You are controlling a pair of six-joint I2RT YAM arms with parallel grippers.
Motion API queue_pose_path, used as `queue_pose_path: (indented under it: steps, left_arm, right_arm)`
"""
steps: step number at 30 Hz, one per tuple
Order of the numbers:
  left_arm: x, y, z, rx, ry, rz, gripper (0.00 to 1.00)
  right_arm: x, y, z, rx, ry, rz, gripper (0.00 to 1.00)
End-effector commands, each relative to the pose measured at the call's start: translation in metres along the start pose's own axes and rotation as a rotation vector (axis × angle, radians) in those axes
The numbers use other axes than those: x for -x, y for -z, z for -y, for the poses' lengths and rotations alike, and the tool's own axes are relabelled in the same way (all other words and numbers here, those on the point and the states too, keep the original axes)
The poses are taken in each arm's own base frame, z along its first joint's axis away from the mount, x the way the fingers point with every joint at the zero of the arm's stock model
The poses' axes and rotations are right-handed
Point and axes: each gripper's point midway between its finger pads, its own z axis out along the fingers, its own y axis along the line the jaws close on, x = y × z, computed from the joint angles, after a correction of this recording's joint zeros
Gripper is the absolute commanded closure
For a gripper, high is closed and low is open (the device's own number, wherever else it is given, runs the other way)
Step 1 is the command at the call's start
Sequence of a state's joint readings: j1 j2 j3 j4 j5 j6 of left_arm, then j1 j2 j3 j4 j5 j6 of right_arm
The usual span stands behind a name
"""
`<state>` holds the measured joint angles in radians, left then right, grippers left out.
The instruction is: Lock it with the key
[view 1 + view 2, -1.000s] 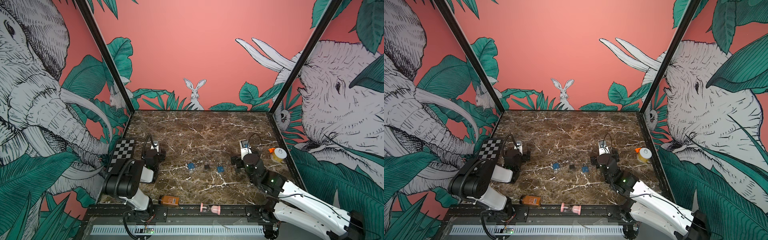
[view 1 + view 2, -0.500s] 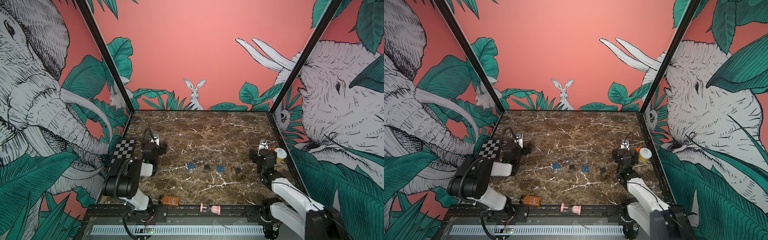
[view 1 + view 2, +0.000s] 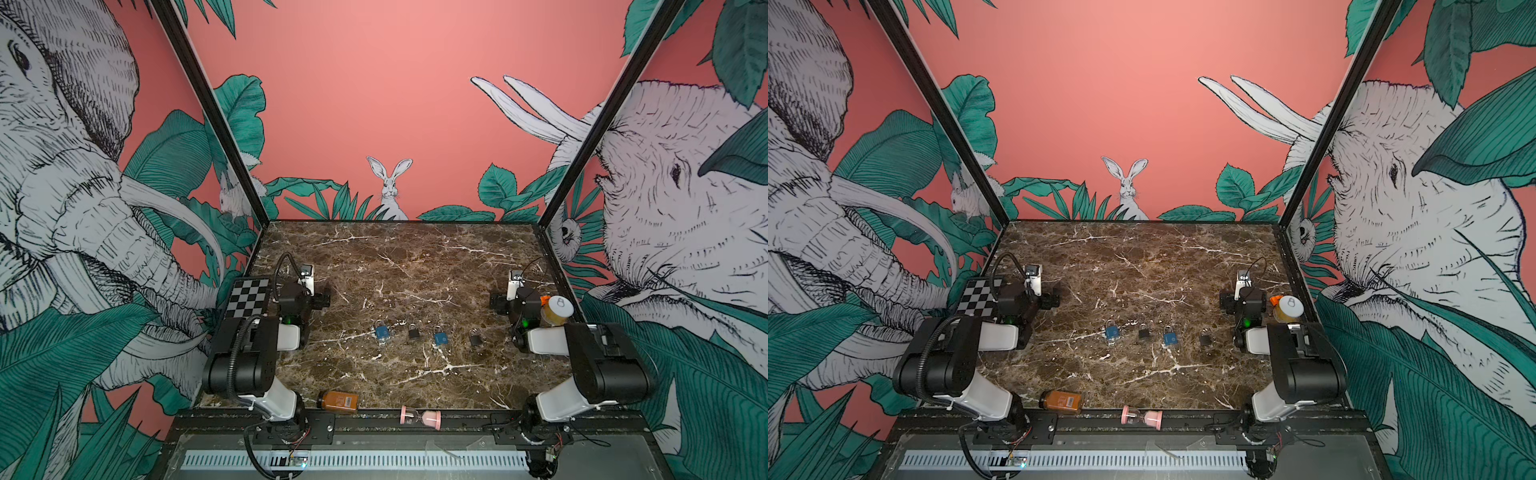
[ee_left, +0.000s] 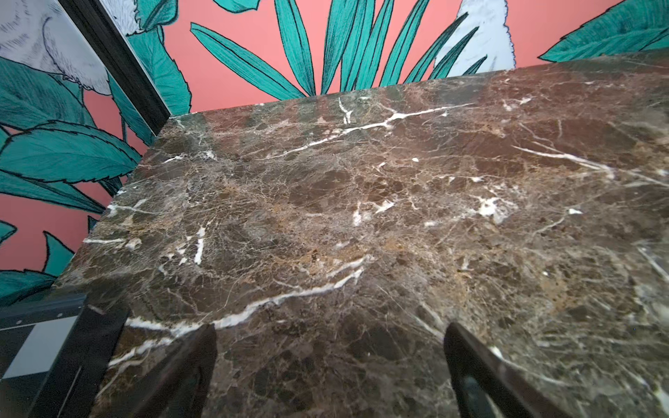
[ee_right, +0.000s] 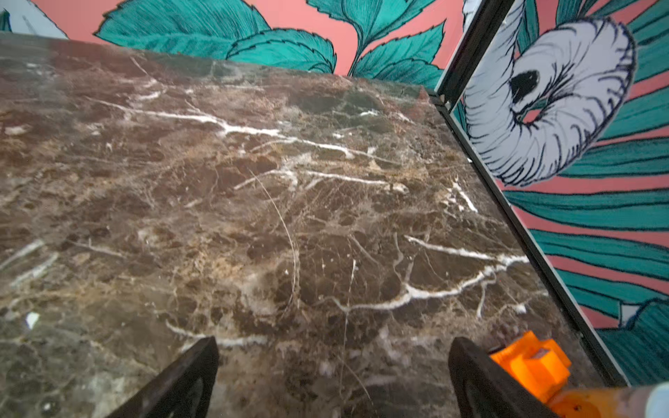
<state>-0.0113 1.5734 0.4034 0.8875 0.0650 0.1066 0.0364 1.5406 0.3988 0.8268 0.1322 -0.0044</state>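
Observation:
Several small padlocks lie in a row at mid table: a blue padlock (image 3: 382, 331), a black padlock (image 3: 413, 331), a second blue padlock (image 3: 440, 338) and a second black padlock (image 3: 475, 337). Both top views show them. No key can be made out. My left gripper (image 3: 309, 297) rests low at the table's left side, well left of the row. In the left wrist view the left gripper (image 4: 329, 336) is open over bare marble. My right gripper (image 3: 513, 299) sits at the right side. The right wrist view shows the right gripper (image 5: 333, 347) open and empty.
A brown bottle (image 3: 338, 402) lies at the front edge, with a pink hourglass (image 3: 420, 417) on the rail beside it. A white-lidded jar (image 3: 559, 309) with an orange piece (image 5: 532, 363) stands just right of my right gripper. A checkerboard (image 3: 247, 297) lies at the left.
The right arm has moved farther right, come down and folded up. The rightmost black padlock now shows. The left gripper has shifted slightly back.

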Motion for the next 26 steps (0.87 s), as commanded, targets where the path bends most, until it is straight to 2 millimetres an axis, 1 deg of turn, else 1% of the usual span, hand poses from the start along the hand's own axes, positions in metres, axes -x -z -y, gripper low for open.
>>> queue_pose_path:
  steps: [1, 18, 22, 26]
  left_arm:
    - [0.0077, 0.0009, 0.003, -0.022, -0.017, 0.016, 0.02]
    - [0.0072, 0.0002, 0.0026, -0.019, -0.018, 0.012, 0.02]
    - [0.0062, -0.0012, -0.0027, 0.013, -0.009, 0.001, 0.02]
    - [0.0071, 0.0008, -0.0021, 0.012, -0.008, 0.01, 0.02]
  right_arm:
    - [0.0109, -0.0005, -0.0026, 0.026, -0.003, 0.036, 0.02]
    - [0.0111, 0.0004, -0.0021, 0.023, -0.001, 0.032, 0.02]
    - [0.0111, 0.0001, -0.0021, 0.023, -0.001, 0.032, 0.02]
    - [0.01, 0.0, -0.0022, 0.023, -0.001, 0.028, 0.02]
